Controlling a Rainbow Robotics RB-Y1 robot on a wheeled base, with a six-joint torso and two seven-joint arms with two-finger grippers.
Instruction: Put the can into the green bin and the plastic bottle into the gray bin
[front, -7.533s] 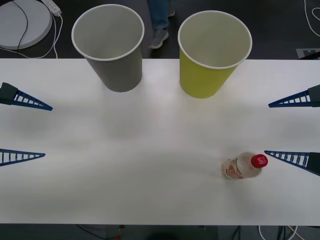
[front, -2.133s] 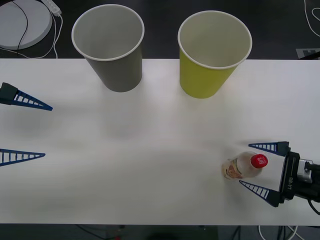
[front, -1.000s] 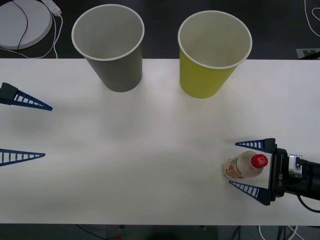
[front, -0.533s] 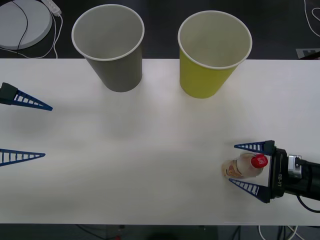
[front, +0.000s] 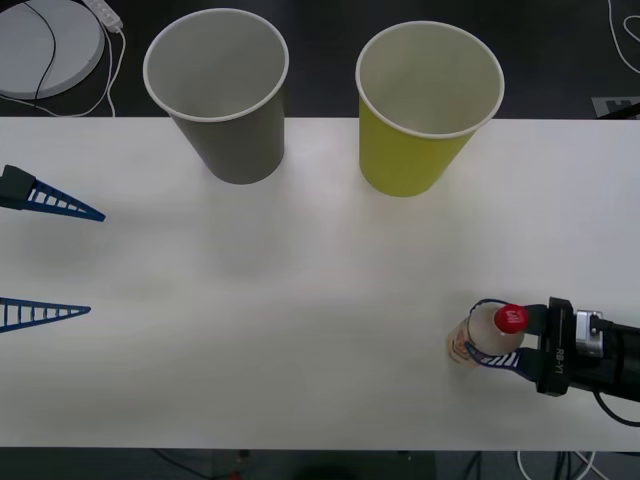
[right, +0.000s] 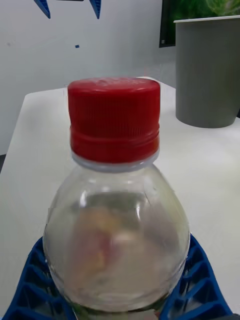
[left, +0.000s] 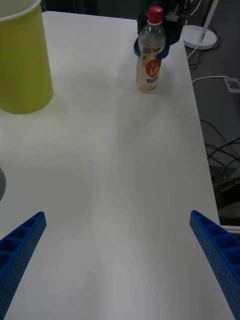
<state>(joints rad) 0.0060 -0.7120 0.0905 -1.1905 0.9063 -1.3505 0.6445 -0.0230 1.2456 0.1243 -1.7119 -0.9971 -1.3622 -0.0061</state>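
Note:
The plastic bottle (front: 487, 337), clear with a red cap, stands upright near the table's front right. My right gripper (front: 497, 334) is shut on the plastic bottle (right: 117, 220), its blue fingers (right: 200, 285) pressed against both sides just below the shoulder. From the left wrist, the plastic bottle (left: 150, 57) stands with those blue fingers wrapped round it. The gray bin (front: 222, 95) stands at the back left, the green bin (front: 422, 105) at the back right, both upright and open. My left gripper (front: 50, 260) hangs open at the table's left edge. The can is out of view.
Bare white table (front: 300, 300) stretches between the bottle and the two bins. A round white base with cables (front: 45, 45) lies on the floor behind the table's left corner. The table's front edge runs close to the right gripper.
My right gripper came in from the right, straddled the bottle and closed its fingers onto it. The left arm stayed put.

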